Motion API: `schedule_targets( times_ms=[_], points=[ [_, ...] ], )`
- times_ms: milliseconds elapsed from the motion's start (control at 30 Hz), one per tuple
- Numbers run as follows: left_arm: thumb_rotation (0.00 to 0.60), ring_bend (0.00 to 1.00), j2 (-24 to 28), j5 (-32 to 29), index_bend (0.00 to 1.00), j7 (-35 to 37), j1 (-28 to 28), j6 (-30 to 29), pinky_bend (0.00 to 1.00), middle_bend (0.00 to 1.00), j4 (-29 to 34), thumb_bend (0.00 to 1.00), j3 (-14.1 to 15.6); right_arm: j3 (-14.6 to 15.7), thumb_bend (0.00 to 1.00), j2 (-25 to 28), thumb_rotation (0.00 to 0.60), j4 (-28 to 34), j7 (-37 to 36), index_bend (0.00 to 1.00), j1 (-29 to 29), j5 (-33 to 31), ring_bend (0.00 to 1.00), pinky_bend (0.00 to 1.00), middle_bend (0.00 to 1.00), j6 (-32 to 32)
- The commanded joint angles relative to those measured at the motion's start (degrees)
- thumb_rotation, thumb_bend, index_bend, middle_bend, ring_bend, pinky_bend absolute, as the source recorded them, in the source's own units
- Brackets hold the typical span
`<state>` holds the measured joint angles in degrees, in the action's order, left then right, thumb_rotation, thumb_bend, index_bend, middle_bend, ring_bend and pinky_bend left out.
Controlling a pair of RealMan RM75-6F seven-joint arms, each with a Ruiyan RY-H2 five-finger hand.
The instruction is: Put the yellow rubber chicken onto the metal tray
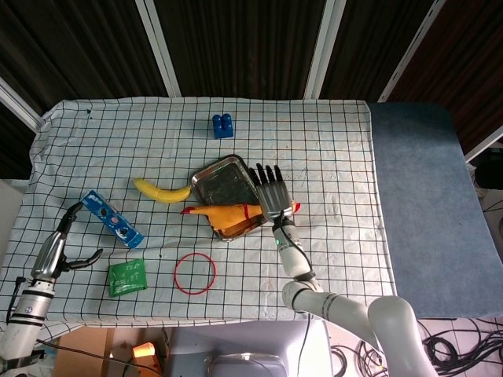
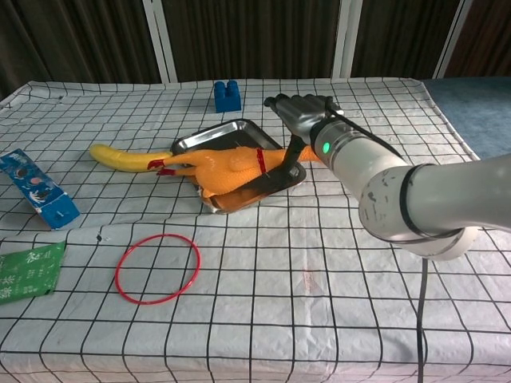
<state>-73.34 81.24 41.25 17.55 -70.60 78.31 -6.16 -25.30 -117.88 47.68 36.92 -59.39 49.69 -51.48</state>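
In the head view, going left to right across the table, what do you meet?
Left hand → blue box → green packet → banana → red ring → metal tray with rubber chicken → right hand.

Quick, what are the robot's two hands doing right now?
Left hand: open, holding nothing.
Right hand: open, fingers spread above the rubber chicken.

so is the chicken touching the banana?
Apart. Head view shows bare cloth between the chicken's feet and the banana; the chicken lies on the tray.
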Motion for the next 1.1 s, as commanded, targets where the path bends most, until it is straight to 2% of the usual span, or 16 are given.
schedule_targets(
  times_ms=[33, 267, 467, 800, 1100],
  points=[
    [0.6, 0.0, 0.12, -0.08, 0.0, 0.17, 0.32, 0.85, 0.1, 0.0, -0.04, 0.26, 0.09, 0.63, 0.0, 1.9, 0.6, 2.38, 5.3, 0.0, 0.57, -3.16, 0.0, 0.0, 0.0, 0.28],
    [0.6, 0.0, 0.49, -0.65, 0.0, -0.27, 0.58, 1.81, 0.1, 0.0, 0.18, 0.26, -0.09, 1.1, 0.0, -1.16, 0.6, -2.9, 4.86, 0.0, -0.67, -3.04, 0.0, 0.0, 0.0, -0.26],
    [0.6, 0.0, 1.01, -0.76, 0.0, 0.36, 0.62, 2.47, 0.1, 0.0, 0.31, 0.27, -0.05, 1.15, 0.0, -0.3, 0.6, -2.61, 4.96, 0.0, -0.98, -3.6, 0.0, 0.0, 0.0, 2.13],
    [0.6, 0.0, 1.69, -0.61, 0.0, 0.7, 0.43, 2.39, 0.1, 0.0, 0.85, 0.28, -0.06, 2.32, 0.0, 6.58, 0.6, 6.71, 6.73, 0.0, 1.12, -6.69, 0.0, 0.0, 0.0, 4.78],
    [0.6, 0.0, 2.06, -0.77, 0.0, 0.63, 0.43, 2.73, 0.1, 0.0, 1.46, 0.33, -0.12, 5.53, 0.0, 16.91, 0.6, 19.3, 8.64, 0.0, 3.88, -9.11, 0.0, 0.0, 0.0, 4.45]
  ],
)
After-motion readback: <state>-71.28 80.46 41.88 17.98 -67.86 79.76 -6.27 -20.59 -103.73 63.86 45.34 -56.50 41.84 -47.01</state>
